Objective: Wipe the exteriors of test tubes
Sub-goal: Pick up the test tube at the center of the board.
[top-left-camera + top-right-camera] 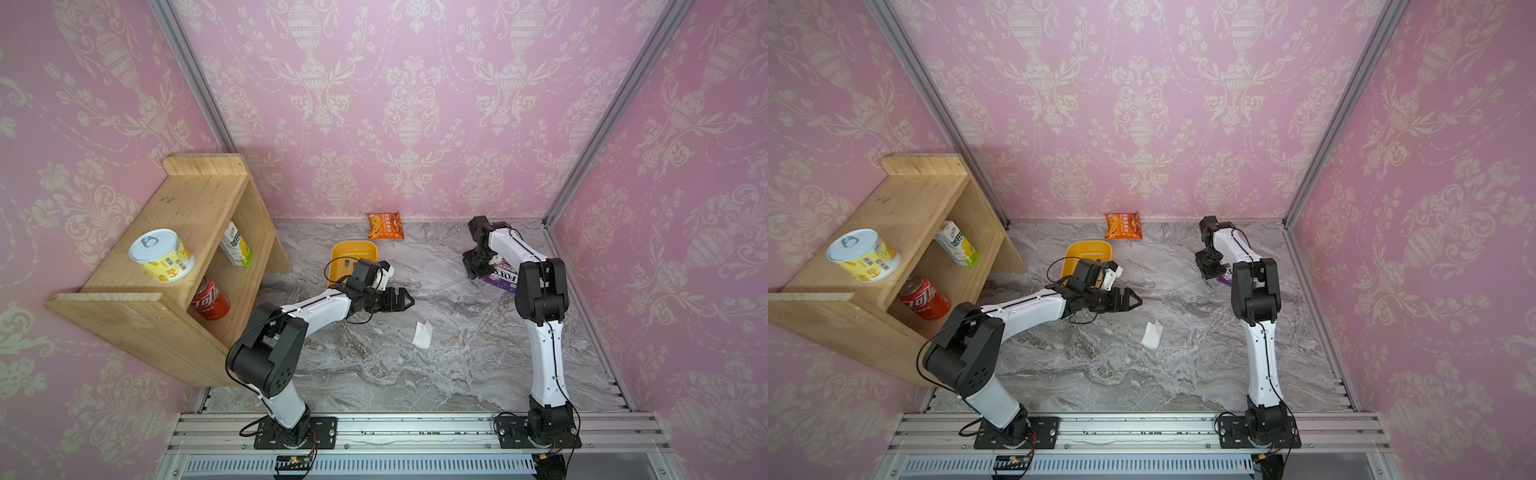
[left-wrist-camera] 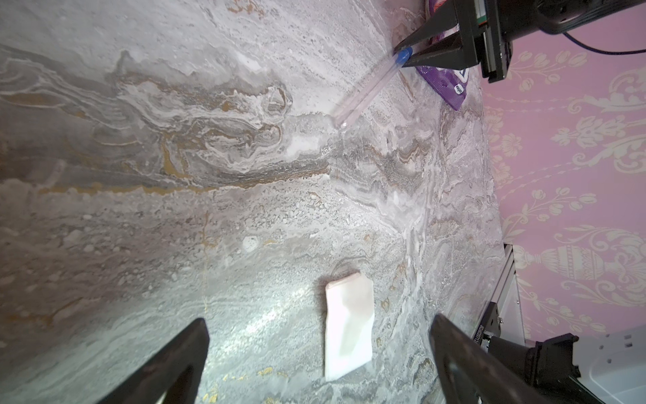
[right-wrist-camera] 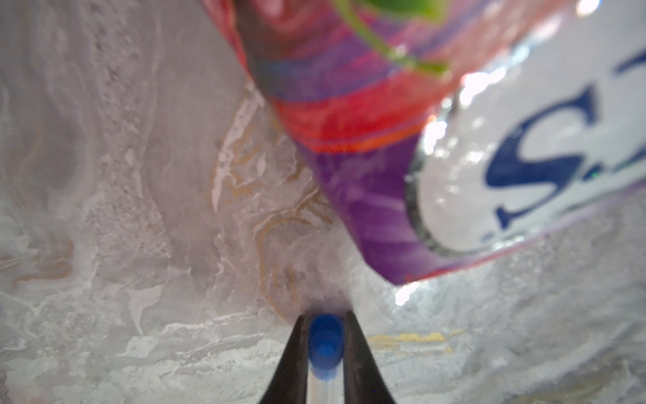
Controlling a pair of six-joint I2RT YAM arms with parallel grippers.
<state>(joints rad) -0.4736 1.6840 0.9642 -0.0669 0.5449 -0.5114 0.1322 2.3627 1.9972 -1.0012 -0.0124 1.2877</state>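
inside orange tray (image 1: 354, 249), blue-capped test tube (image 1: 346, 262)

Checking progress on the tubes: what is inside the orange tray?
One blue cap shows in the orange tray, likely a test tube's. The left arm covers the near part, so any count is hidden.

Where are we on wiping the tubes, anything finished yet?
Done: nothing shows as wiped; a blue cap peeks from the yellow tray, its state unclear. In hand: the right gripper pinches the capped end of a test tube beside the purple bag. To do: the left gripper is open above the white wipe, ungrasped on the table; pickup and wiping remain.
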